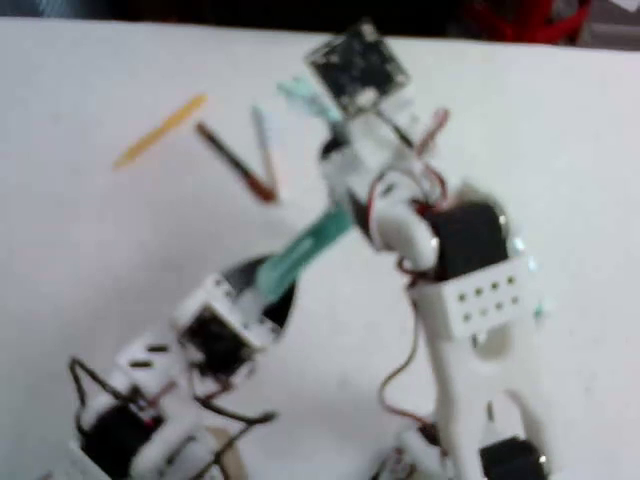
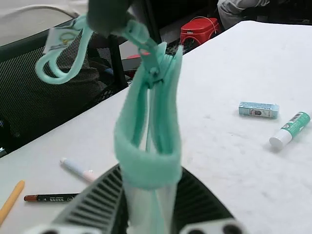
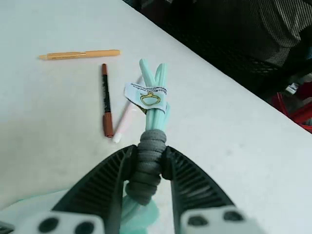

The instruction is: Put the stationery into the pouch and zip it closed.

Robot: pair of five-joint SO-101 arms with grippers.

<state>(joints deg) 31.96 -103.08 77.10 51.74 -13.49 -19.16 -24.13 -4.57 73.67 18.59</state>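
Closest to us, at the bottom of the left wrist view, the left gripper (image 2: 148,170) has its ribbed fingers narrowed onto one end of the mint pouch (image 2: 148,122), which rises up the middle of the frame. We judge this anchors it while the right gripper (image 3: 147,148), low in its own view, pinches the grey knotted cord (image 3: 145,170) at the zip end, pulling the pouch taut. An orange pen (image 3: 80,54), dark red pen (image 3: 106,100), glue stick (image 2: 291,129) and small box (image 2: 259,109) lie on the table (image 2: 234,161), well apart from both grippers.

Soft matt cloth pouch (image 2: 148,146)
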